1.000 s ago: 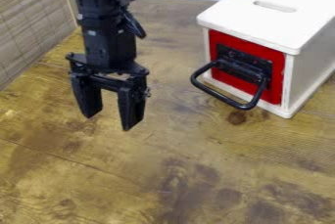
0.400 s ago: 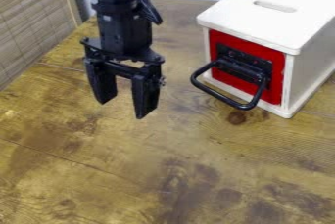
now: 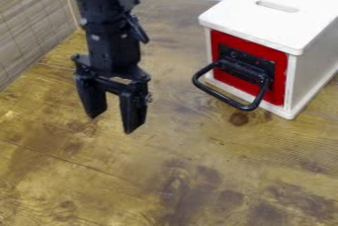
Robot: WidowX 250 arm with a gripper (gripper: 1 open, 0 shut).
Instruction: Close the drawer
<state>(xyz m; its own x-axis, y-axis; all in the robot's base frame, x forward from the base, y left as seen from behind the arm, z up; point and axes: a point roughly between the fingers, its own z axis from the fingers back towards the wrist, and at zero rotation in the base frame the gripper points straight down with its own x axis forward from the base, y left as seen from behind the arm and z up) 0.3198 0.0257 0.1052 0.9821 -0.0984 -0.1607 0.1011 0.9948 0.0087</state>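
A white box-shaped cabinet [image 3: 280, 18] with a slot on top stands at the right on the wooden table. Its red drawer front [image 3: 250, 64] has a black panel and a large black loop handle [image 3: 227, 87] that juts out towards the left front. My black gripper [image 3: 114, 112] hangs from the arm left of the cabinet, about a hand's width from the handle. Its two fingers [image 3: 133, 110] point down, spread apart and empty, just above the table.
The wooden table [image 3: 172, 181] has dark stains in the front middle. A slatted wooden wall [image 3: 27, 28] runs along the far left edge.
The gripper moved right and up towards the cabinet, then came back left and down. It stays open. The drawer has not moved.
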